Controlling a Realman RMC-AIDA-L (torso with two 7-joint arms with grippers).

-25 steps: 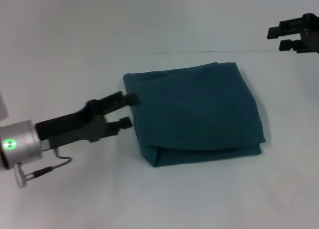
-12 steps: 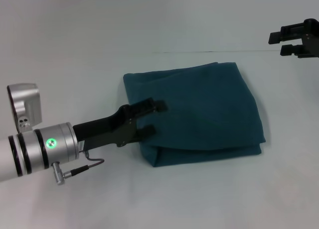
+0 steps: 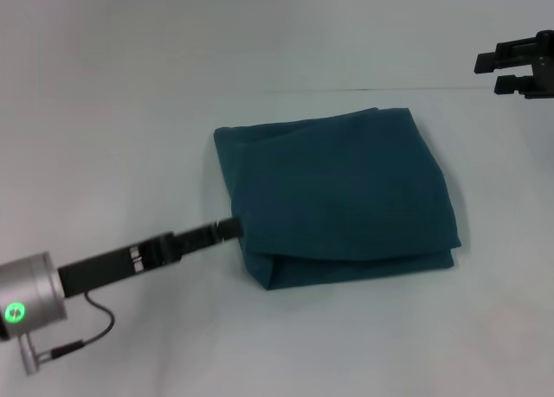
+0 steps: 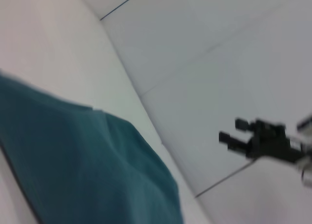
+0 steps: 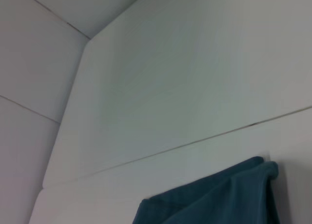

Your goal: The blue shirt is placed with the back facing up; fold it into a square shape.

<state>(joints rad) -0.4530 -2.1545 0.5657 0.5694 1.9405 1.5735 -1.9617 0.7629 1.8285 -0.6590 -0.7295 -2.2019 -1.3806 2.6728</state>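
The blue shirt (image 3: pixel 338 194) lies folded into a rough square at the table's centre, plain side up, with a doubled fold along its near edge. My left gripper (image 3: pixel 229 228) reaches in from the lower left, seen edge-on, its tip at the shirt's left edge near the front corner. My right gripper (image 3: pixel 489 75) hangs open and empty, raised at the far right, well away from the shirt. The left wrist view shows the shirt (image 4: pixel 83 165) close up and the right gripper (image 4: pixel 229 129) beyond it. A corner of the shirt (image 5: pixel 219 199) shows in the right wrist view.
The white table (image 3: pixel 130 112) spreads around the shirt on every side. A thin seam line (image 3: pixel 346 90) runs across it behind the shirt. A thin cable (image 3: pixel 99 323) loops under the left wrist.
The left arm drew back toward the lower left and turned its wrist; its gripper went from over the shirt's left part to the shirt's left edge. The right gripper drifted slightly right.
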